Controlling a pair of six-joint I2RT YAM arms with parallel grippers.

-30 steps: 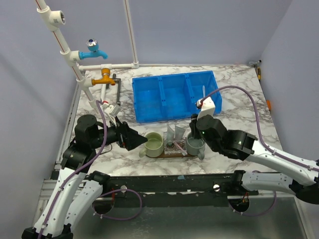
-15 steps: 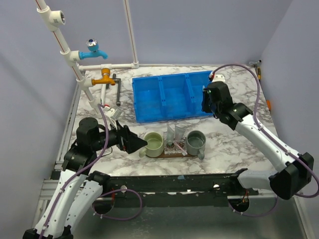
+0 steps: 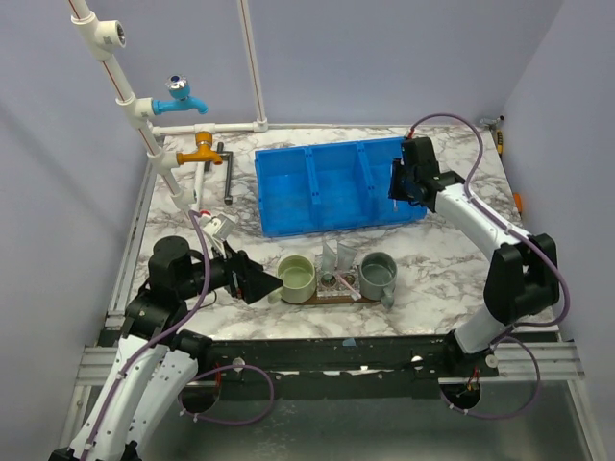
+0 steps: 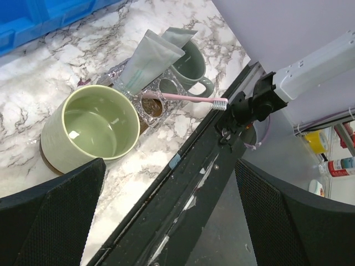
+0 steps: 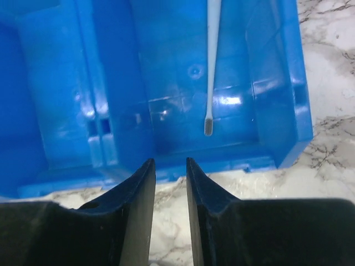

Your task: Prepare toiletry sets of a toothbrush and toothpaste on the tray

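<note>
In the blue bin (image 3: 288, 206), right compartment: one light-blue toothbrush (image 5: 212, 66) lies flat on the floor, lengthwise, one end toward the right wrist camera.
Right gripper (image 5: 170, 166): hovers over the bin's near wall. The light-blue toothbrush is at 1 o'clock from the fingers (image 5: 138, 188), apart from them. The fingers are parted by a narrow gap and grasp nothing.
Left gripper (image 4: 169, 166): fingers spread wide, released, nothing between them. From overhead it sits at 9 o'clock of the tray, just beside the left cup.
Tray (image 3: 332, 299): at 6 o'clock of the bin, near the front edge of the marble table (image 3: 452, 259).
On the tray: left cup (image 3: 297, 277) and right cup (image 3: 378, 274), both green. The toothpaste tubes (image 4: 147, 58) lean upright between them. The pink toothbrush (image 4: 183, 98) lies across at their foot, bristles toward the table's front edge.
Count: two toothbrushes, two tubes, two cups, one tray, one bin with three compartments.
</note>
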